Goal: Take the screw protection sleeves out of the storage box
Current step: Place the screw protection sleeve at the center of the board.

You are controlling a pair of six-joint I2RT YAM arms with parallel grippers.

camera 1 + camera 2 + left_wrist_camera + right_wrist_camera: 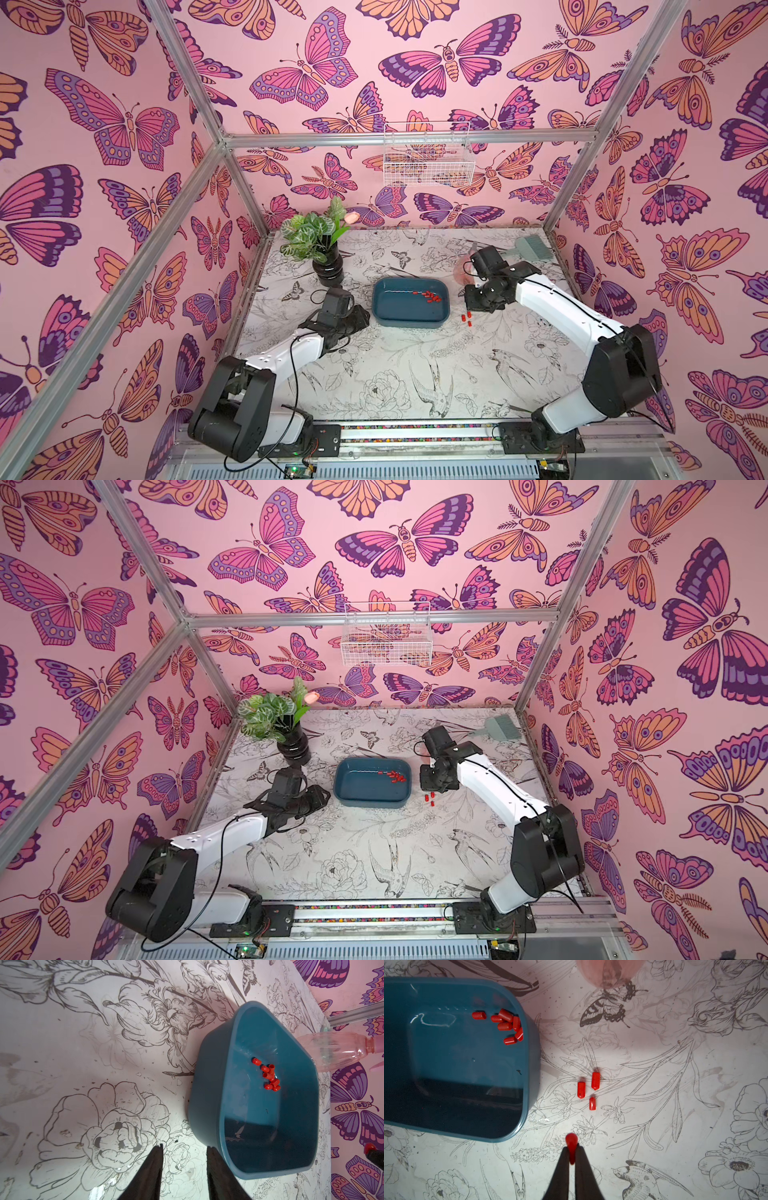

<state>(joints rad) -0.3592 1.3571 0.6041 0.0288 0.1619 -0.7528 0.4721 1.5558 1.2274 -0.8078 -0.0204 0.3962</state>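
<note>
The storage box (386,311) (353,787) (207,1088) (446,1126) is a shallow teal tray in the middle of the table. Several red screw protection sleeves (432,296) (397,776) (269,1077) (508,1024) lie bunched in its far right corner. Three more sleeves (467,319) (430,798) (588,1088) lie on the table just right of the box. My right gripper (572,1148) hovers over the table near them, shut on one red sleeve (571,1142). My left gripper (185,1147) is open and empty beside the box's left wall.
A black vase with a plant (328,266) stands at the back left. A clear pink bottle (332,1051) (608,972) lies behind the right gripper, and a pale green brush (534,247) rests at the back right. A white wire basket (428,164) hangs on the rear wall.
</note>
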